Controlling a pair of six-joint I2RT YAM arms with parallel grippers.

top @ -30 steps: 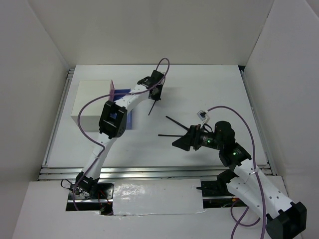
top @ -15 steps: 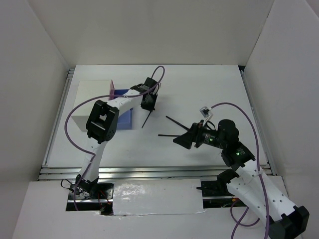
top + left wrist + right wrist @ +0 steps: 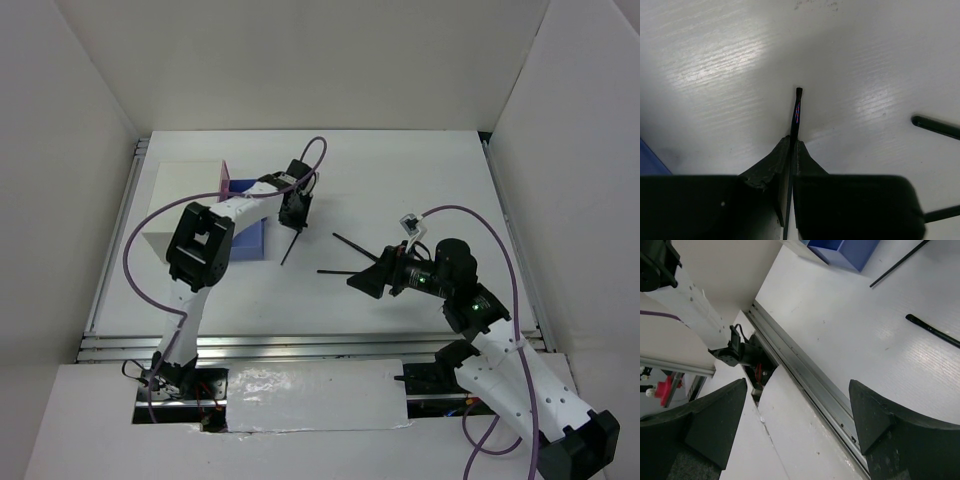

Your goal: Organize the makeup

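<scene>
From above, the left end effector (image 3: 292, 222) hangs just beside the blue drawer (image 3: 252, 240) of the white box (image 3: 185, 205), clenched on a thin black pencil (image 3: 288, 248). The step in hand looks like carrying it to a drawer. Next it needs lining up over the opening and lowering in. Two more pencils (image 3: 350, 243) lie on the counter (image 3: 400, 180).

The left wrist view shows both fingers pinching the pencil's shaft.

The right wrist view shows the right end effector (image 3: 796, 385) spread wide and empty. I cannot tell what the drawer contains.

The thin pencil (image 3: 796, 112) was black with a red-blue streak; the drawer (image 3: 256, 240) was blue, the table (image 3: 400, 180) white.
</scene>
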